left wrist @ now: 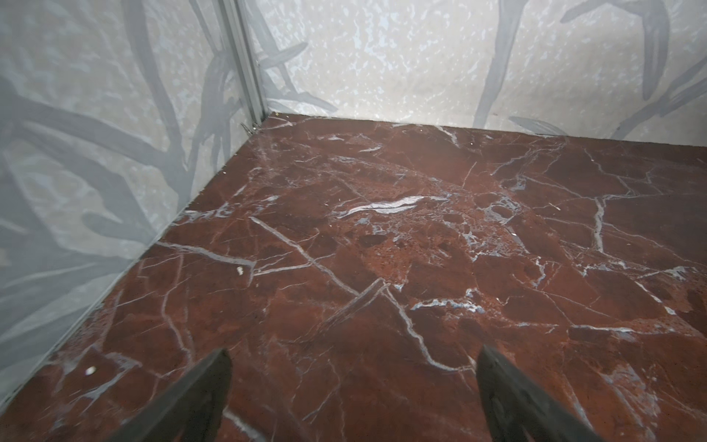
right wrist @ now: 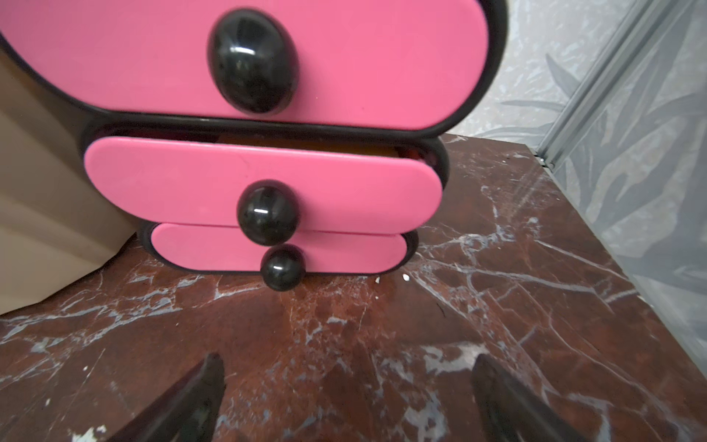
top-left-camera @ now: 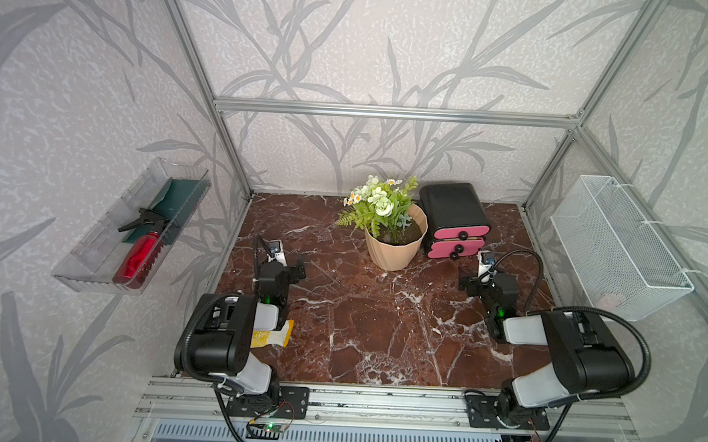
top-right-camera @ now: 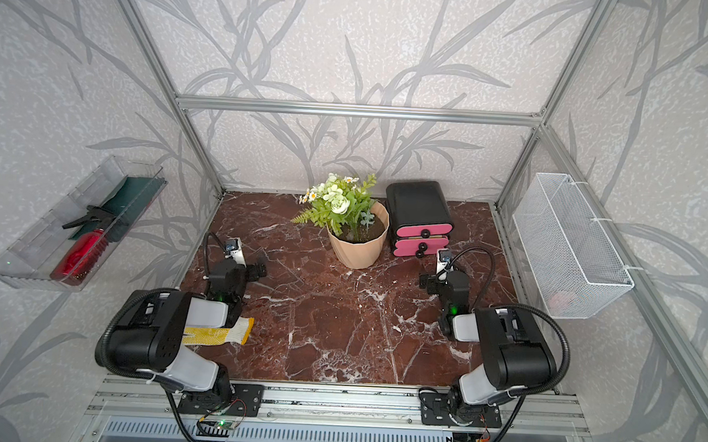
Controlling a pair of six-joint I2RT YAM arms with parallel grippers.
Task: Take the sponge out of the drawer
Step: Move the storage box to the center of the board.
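Observation:
A black drawer unit (top-left-camera: 453, 206) with three pink drawer fronts and black knobs stands at the back right of the marble table in both top views. In the right wrist view the middle drawer (right wrist: 264, 183) is slightly ajar, and an orange-brown strip (right wrist: 306, 143) shows in the gap above its front. The sponge is not plainly visible. My right gripper (right wrist: 344, 361) is open and empty, low over the table just in front of the drawers (top-left-camera: 476, 282). My left gripper (left wrist: 354, 356) is open and empty too, over bare marble near the left wall (top-left-camera: 287, 270).
A beige flower pot (top-left-camera: 392, 249) stands right beside the drawer unit, on its left. A yellow-white glove (top-left-camera: 273, 336) lies under the left arm. A clear tray (top-left-camera: 92, 258) with a red spray bottle (top-left-camera: 138, 256) hangs on the left wall, a white wire basket (top-left-camera: 617, 248) on the right.

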